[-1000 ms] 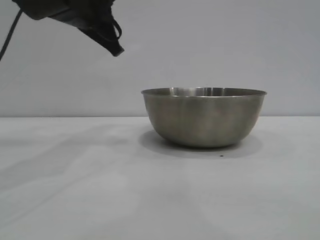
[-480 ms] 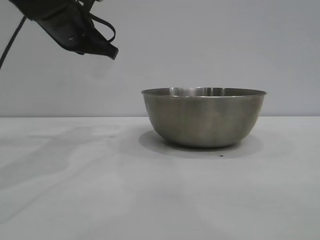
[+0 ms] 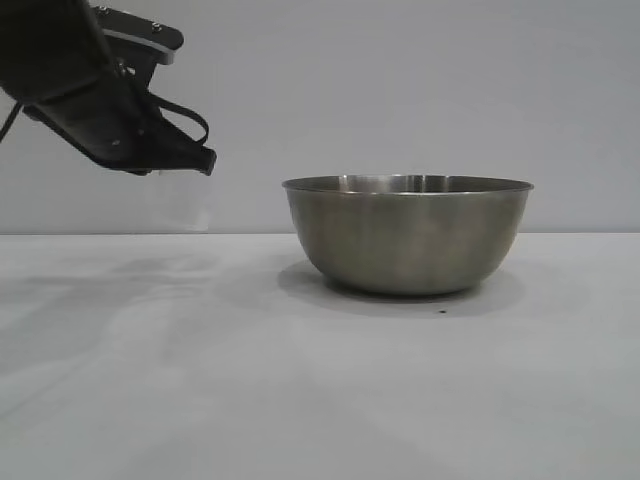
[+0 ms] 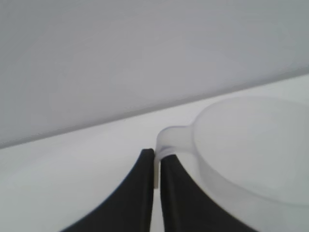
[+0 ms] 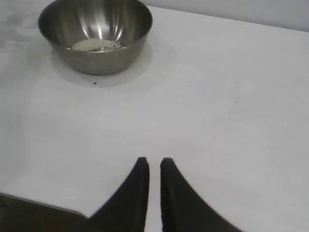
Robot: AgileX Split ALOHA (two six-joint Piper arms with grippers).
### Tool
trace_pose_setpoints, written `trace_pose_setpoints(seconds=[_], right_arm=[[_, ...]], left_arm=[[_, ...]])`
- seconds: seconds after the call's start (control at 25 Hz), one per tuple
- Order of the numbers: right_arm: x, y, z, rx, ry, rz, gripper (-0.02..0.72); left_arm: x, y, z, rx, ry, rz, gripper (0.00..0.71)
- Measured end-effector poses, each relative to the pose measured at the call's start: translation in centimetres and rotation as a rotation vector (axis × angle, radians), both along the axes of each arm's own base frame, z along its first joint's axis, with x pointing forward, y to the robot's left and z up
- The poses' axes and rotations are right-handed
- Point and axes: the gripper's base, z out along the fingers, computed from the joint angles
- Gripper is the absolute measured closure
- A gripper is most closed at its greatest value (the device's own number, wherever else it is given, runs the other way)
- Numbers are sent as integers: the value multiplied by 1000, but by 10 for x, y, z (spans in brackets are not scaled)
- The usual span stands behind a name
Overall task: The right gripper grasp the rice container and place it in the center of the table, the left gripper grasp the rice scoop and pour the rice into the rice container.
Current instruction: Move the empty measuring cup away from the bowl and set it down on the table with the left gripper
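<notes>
The left arm's black claw end effector, its pointed fingers pressed nearly together, pinches the loop handle of the small translucent whitish plastic rice scoop; in the exterior view this end effector hangs above the bench, left of the large round brushed stainless-steel rice container and clear of its rim, with the scoop only faintly visible beneath it. The container stands upright on the white bench, with a small heap of white rice on its bottom. The right arm's black claw end effector hovers low over the bench, well away from the container, fingers almost closed and holding nothing.
</notes>
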Motion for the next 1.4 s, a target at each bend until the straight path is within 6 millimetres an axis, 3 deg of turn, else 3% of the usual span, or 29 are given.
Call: trace_pose_setpoints(seconds=[0.56, 0.8, 1.12, 1.16, 1.2, 1.32, 1.4], right_arm=[[0, 0, 0, 0, 0, 0, 648], [0, 0, 0, 0, 0, 0, 648], [0, 0, 0, 0, 0, 0, 648], [0, 0, 0, 0, 0, 0, 648], [0, 0, 0, 0, 0, 0, 648], [0, 0, 0, 0, 0, 0, 648], [0, 0, 0, 0, 0, 0, 648]], left_arm=[[-19, 8, -17, -9, 11, 3, 710], [-20, 9, -34, -19, 43, 14, 710], [-20, 11, -40, -36, 34, 33, 710], [-20, 11, -40, -36, 31, 34, 662], [-20, 11, -39, -33, 24, 36, 662], [-20, 12, -38, -27, 4, 40, 457], [-20, 12, -38, -35, -4, 44, 364]])
